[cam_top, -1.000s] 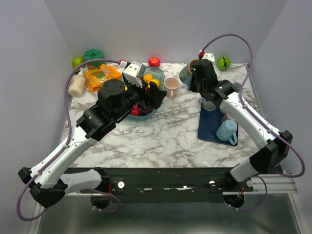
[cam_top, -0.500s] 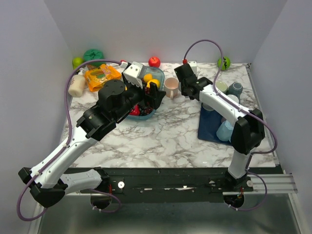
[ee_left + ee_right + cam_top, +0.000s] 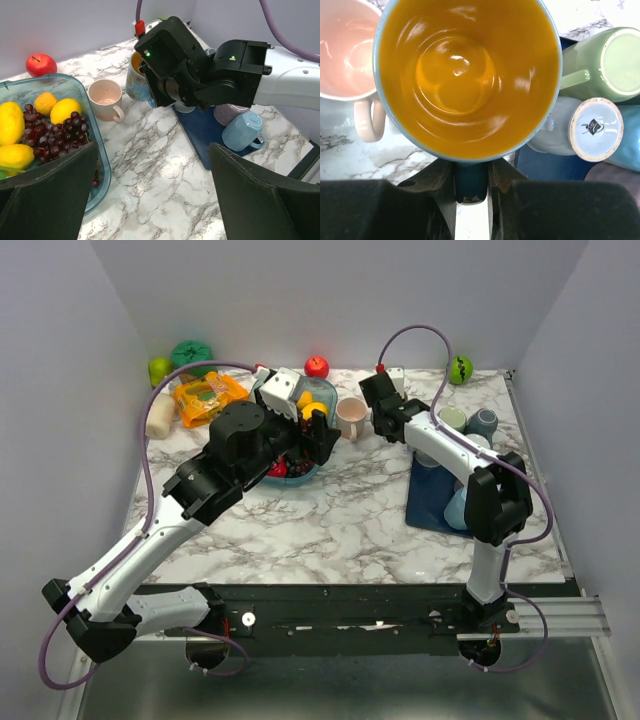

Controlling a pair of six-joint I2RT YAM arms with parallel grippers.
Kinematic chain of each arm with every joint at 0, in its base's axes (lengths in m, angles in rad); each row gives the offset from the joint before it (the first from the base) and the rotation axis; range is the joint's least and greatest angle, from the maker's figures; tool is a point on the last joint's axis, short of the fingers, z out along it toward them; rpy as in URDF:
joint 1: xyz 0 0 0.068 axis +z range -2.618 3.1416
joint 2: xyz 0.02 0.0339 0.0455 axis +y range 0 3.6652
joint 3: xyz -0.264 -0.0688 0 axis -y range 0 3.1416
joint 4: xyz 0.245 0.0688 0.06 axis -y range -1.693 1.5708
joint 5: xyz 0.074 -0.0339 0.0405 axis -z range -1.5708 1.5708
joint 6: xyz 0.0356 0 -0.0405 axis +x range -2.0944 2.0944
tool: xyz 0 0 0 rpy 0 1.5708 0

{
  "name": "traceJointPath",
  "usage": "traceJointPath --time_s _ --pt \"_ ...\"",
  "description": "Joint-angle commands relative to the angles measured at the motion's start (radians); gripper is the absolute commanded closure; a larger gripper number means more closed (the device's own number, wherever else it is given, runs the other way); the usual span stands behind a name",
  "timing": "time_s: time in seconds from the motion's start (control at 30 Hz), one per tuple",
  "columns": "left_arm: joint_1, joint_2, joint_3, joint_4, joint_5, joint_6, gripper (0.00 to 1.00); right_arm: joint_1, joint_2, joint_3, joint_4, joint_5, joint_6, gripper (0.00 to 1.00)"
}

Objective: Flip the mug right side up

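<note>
Marble table (image 3: 340, 515) — lilac walls (image 3: 330, 300)

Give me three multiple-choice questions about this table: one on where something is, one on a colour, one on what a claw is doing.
1. Where is the pink mug? A) between the fruit tray and the held mug B) inside that tray C) on the floor
2. What colour is the held mug inside? A) white B) green C) orange
3. What is the right gripper doing? A) open, touching nothing B) shut on the held mug C) pushing the pink mug
Answers: 1 A, seen from the left wrist; 2 C, the right wrist camera looks into it; 3 B, its handle is pinched.
</note>
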Motion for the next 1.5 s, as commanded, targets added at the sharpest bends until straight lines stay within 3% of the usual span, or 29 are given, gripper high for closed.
traceJointPath --time_s 0.0,0.4,0.57,0.6,0.7,0.83,1.1,1.47 --pt "0.008 0.029 0.017 -0.012 0.005 0.017 0.01 -0.018 0.02 0.009 0.119 0.053 -0.005 0.99" --pt "0.012 0.071 0.049 -0.035 0.026 0.011 0.01 -0.05 0.123 0.005 0.142 -0.024 0.005 0.99" --pt "0.014 0.082 0.057 -0.038 0.031 0.011 0.01 -0.051 0.133 0.017 0.116 -0.066 0.024 0.79" --pt "0.014 0.085 0.058 -0.038 0.032 0.011 0.01 -0.05 0.135 0.018 0.112 -0.074 0.027 0.69" --pt "0.015 0.095 0.064 -0.045 0.034 0.013 0.01 -0.051 0.134 0.029 0.081 -0.086 0.045 0.52" --pt "0.015 0.108 0.075 -0.052 0.041 0.02 0.01 -0.051 0.092 0.018 0.059 -0.137 0.059 0.38" --pt "0.017 0.144 0.074 -0.041 0.094 0.022 0.01 -0.053 -0.121 -0.033 -0.033 -0.169 0.107 0.19" --pt "0.015 0.192 0.02 0.025 0.267 -0.001 0.01 -0.162 -0.576 -0.38 -0.204 -0.119 0.172 0.14"
